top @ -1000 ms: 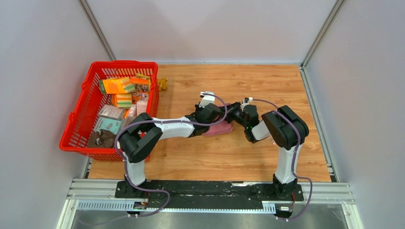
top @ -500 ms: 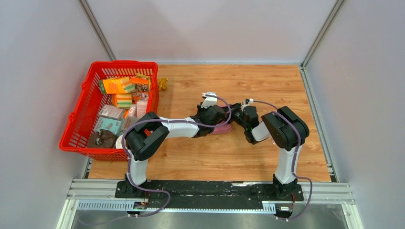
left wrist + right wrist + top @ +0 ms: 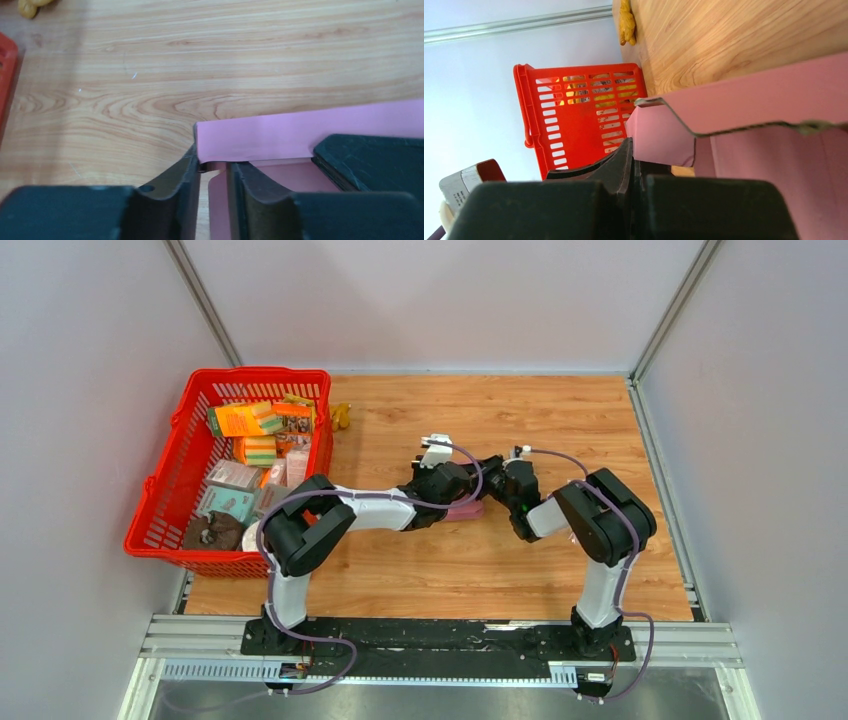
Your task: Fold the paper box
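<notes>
- Pink thin-cardboard paper box (image 3: pixel 464 508) lies mid wooden table (image 3: pixel 450 570), between both arms, walls partly raised.
- Slightly parted left gripper (image 3: pixel 212 170) straddles a wall corner; right gripper (image 3: pixel 633 155) is closed, possibly pinching card.
- Mid-fold; next move calls for pressing that wall upright and tucking its flap.

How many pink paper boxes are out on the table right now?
1: the paper box sits mid-table where the left gripper and right gripper meet. Packages in the red basket might hide more.
</notes>
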Controlling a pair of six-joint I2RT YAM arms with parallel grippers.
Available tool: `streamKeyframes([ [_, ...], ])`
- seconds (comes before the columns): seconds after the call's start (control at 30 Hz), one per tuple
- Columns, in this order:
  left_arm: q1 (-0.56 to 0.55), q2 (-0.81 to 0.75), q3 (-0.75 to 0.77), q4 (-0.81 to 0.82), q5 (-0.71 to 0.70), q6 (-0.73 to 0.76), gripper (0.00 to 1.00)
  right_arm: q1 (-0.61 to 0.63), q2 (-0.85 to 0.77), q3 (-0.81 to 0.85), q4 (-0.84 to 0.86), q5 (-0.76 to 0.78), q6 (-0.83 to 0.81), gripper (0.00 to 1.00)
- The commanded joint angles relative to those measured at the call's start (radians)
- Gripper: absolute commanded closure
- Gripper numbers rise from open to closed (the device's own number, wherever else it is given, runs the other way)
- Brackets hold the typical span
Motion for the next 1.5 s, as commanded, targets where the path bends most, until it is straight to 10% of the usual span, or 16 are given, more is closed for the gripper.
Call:
streamKeyframes([
  [0.0, -0.006, -0.07, -0.087, 0.127, 0.21, 0.027, 0.64, 0.05, -0.04, -0.007, -0.05, -0.054, -0.069, 1.0],
  [0.2, 0.011, -0.193, -0.239, 0.259, 0.349, 0.018, 0.4, 0.042, -0.057, 0.007, -0.102, -0.046, -0.087, 1.0],
  [0.57, 0.026, -0.371, -0.513, 0.44, 0.266, -0.059, 0.54, 0.033, -0.037, -0.003, -0.09, -0.035, -0.018, 1.0],
  [0.83, 0.045, -0.28, -0.464, 0.486, 0.252, -0.026, 0.45, 0.033, -0.05, 0.009, -0.142, -0.026, -0.018, 1.0],
  [1.47, 0.048, -0.09, -0.172, 0.043, 0.088, -0.149, 1.0, 0.034, -0.052, 0.023, -0.156, -0.026, 0.025, 1.0],
])
